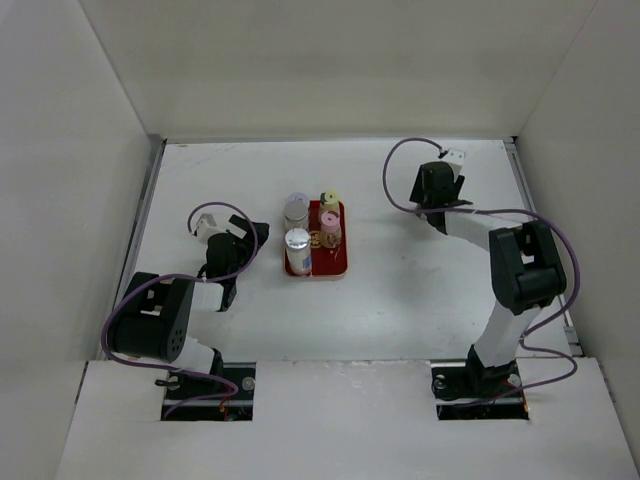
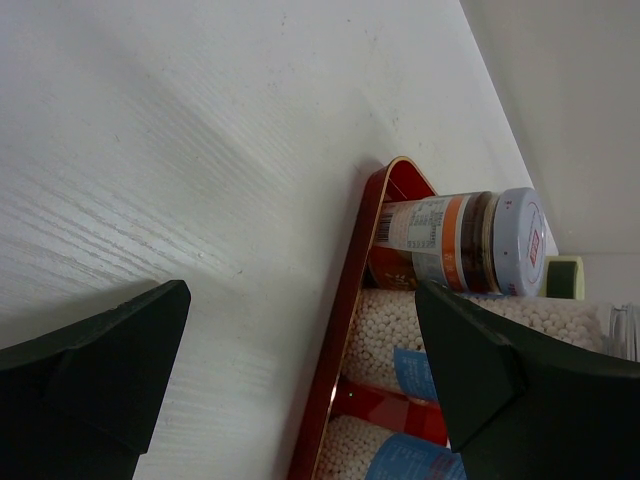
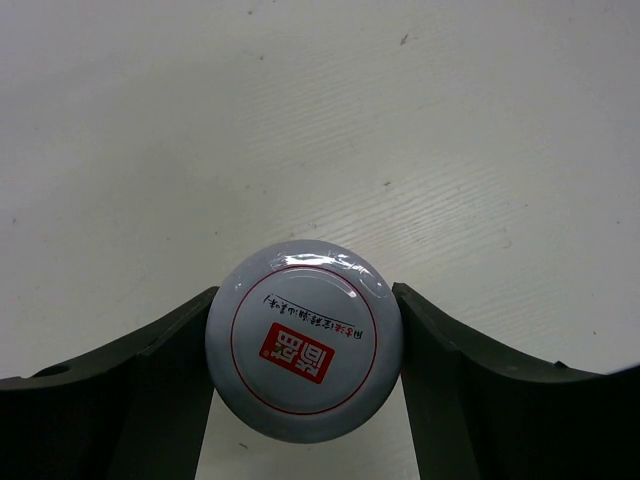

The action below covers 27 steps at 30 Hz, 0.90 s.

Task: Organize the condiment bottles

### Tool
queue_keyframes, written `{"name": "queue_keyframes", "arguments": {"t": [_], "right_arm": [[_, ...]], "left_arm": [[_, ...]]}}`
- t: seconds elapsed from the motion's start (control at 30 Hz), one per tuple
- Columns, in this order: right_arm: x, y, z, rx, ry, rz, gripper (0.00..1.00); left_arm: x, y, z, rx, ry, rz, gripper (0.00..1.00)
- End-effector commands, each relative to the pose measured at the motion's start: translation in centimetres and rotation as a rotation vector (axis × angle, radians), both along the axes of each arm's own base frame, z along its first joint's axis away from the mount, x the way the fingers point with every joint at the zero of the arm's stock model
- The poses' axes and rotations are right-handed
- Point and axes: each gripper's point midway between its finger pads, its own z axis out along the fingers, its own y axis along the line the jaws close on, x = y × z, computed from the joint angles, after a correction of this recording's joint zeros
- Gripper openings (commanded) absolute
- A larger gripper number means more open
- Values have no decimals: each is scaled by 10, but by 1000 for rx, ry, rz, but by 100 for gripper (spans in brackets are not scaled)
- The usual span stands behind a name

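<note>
Grey-capped jar [image 3: 303,340] being clamped between fingers of right gripper [image 3: 305,295], both sides touching cap. Jar standing upright, long axis pointing at wrist. Red tray [image 1: 338,262] lying well off to gripper's left, toward base. Left gripper [image 2: 302,295] being held apart beside tray.

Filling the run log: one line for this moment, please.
right jaws: closed on grey-capped bottle | left jaws: open, empty, beside red tray

White table [image 1: 400,290], red tray [image 1: 341,262] near its middle, grey-capped jar [image 3: 303,338] toward far right.
</note>
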Motion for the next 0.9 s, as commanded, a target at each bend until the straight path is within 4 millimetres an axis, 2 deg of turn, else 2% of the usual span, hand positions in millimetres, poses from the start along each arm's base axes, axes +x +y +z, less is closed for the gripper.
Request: {"name": "queue_keyframes", "arguments": {"t": [0.0, 0.13, 0.27, 0.4, 0.5, 0.67, 0.87], "right_arm": [[0, 24, 53, 29, -177, 20, 55], [-26, 59, 72, 40, -211, 84, 55], [-61, 95, 89, 61, -245, 172, 55], [-96, 149, 93, 95, -234, 329, 55], [-120, 199, 96, 139, -240, 446, 56], [-137, 258, 100, 192, -242, 573, 56], [-138, 286, 92, 227, -224, 630, 56]], "left_arm": [[10, -7, 22, -23, -79, -13, 100], [10, -7, 19, -24, -71, -14, 100], [10, -7, 23, -25, -85, -11, 100], [9, -5, 22, -29, -80, -10, 100], [9, -6, 23, -25, -85, -6, 100], [9, -2, 24, -28, -85, 0, 100], [8, 0, 22, -24, -79, 7, 100]]}}
